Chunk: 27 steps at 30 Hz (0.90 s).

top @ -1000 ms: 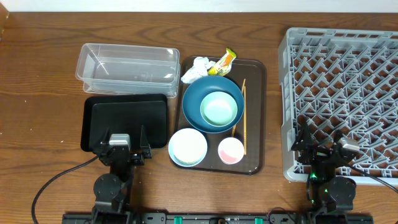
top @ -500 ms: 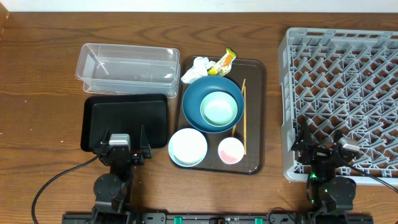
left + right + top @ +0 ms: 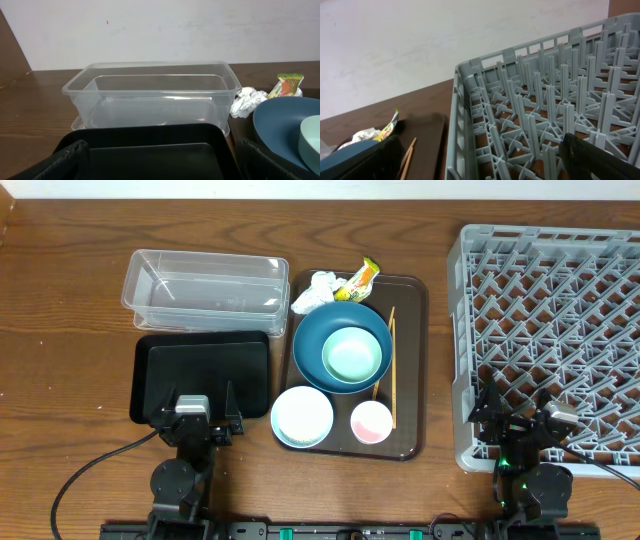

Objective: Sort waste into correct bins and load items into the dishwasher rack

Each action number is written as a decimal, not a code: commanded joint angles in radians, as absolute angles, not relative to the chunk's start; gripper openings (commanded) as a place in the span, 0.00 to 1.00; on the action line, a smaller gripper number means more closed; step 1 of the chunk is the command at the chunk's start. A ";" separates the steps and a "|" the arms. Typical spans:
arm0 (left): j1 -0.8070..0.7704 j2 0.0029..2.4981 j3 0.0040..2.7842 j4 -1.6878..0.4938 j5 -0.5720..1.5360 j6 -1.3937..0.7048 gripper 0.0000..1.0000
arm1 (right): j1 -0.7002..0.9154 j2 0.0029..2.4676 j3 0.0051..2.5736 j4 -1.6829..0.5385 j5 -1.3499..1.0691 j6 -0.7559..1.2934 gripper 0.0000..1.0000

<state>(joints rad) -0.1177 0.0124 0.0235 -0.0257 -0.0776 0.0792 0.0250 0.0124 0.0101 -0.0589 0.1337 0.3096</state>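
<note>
On the brown tray (image 3: 410, 385) sit a dark-blue bowl (image 3: 322, 330) holding a mint-green bowl (image 3: 352, 353), a white bowl (image 3: 302, 416), a pink cup (image 3: 371, 421) and chopsticks (image 3: 392, 365). A white tissue (image 3: 313, 292) and a yellow-green wrapper (image 3: 358, 279) lie at the tray's far edge. The clear tub (image 3: 205, 288) and the black tub (image 3: 202, 375) stand left of it, and the grey rack (image 3: 550, 330) stands right. My left gripper (image 3: 200, 402) is open and empty over the black tub's (image 3: 150, 145) near edge. My right gripper (image 3: 517, 405) is open and empty over the rack's (image 3: 535, 110) near-left corner. Rice grains show in the white bowl.
The left wrist view shows the clear tub (image 3: 155, 95), tissue (image 3: 246, 100), wrapper (image 3: 287, 85) and blue bowl (image 3: 280, 125). The right wrist view shows the chopsticks (image 3: 407, 155) and wrapper (image 3: 387, 131). A white wall stands behind the table.
</note>
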 commanded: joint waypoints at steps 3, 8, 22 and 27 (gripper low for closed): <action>-0.110 0.011 0.004 -0.065 -0.086 0.082 0.95 | 0.034 0.006 0.006 -0.057 0.142 0.298 0.99; -0.110 0.011 0.004 -0.065 -0.086 0.082 0.95 | 0.034 0.006 0.006 -0.057 0.142 0.298 0.99; -0.110 0.011 0.004 -0.065 -0.086 0.082 0.95 | 0.034 0.006 0.006 -0.057 0.142 0.298 0.99; -0.110 0.011 0.004 -0.064 -0.038 0.081 0.95 | 0.034 0.006 0.006 -0.065 0.050 0.375 0.99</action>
